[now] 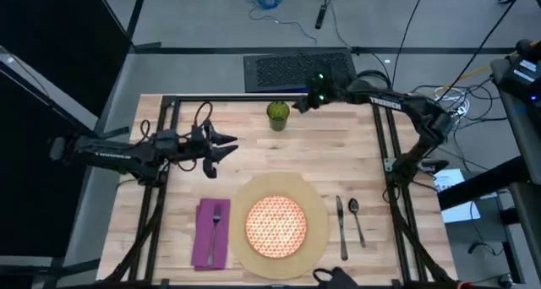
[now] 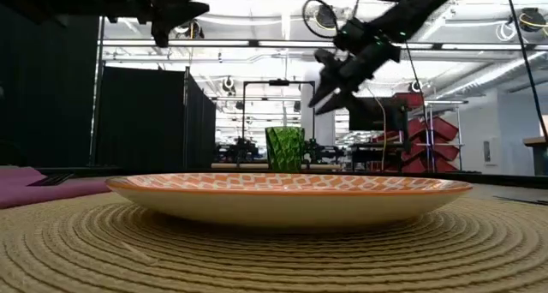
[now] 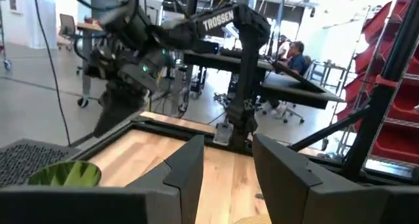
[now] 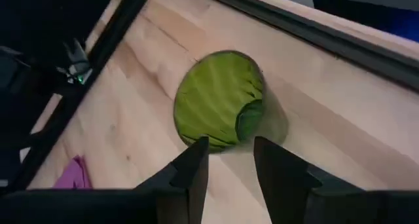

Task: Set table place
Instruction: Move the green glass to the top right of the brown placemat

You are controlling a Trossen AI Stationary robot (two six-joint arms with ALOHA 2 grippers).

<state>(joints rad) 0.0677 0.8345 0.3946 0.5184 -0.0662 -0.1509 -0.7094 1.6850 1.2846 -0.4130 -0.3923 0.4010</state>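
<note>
The counter (image 1: 254, 145) carries the mat (image 1: 279, 226) near its front edge, plate (image 1: 275, 225) centred on it, napkin (image 1: 212, 232) and fork (image 1: 215, 221) just beside the mat on one side, knife (image 1: 341, 226) and spoon (image 1: 356, 217) on the other. The cup (image 1: 278, 115) stands well apart behind the mat, so the likely step is fetching it. The right tool (image 1: 297, 106), fingers narrowly parted and empty, hangs just beside and above the cup and should spread wider, straddle the rim squarely and lift it upright; the left tool (image 1: 230, 145), parted, waits off the mat's napkin side.

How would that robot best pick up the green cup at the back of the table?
Probably by the rim. The green cup stands upright with its mouth open, and the right gripper hovers just beside and above it, jaws open. Coming down from above, one finger inside and one outside the wall, looks the most secure.
</note>
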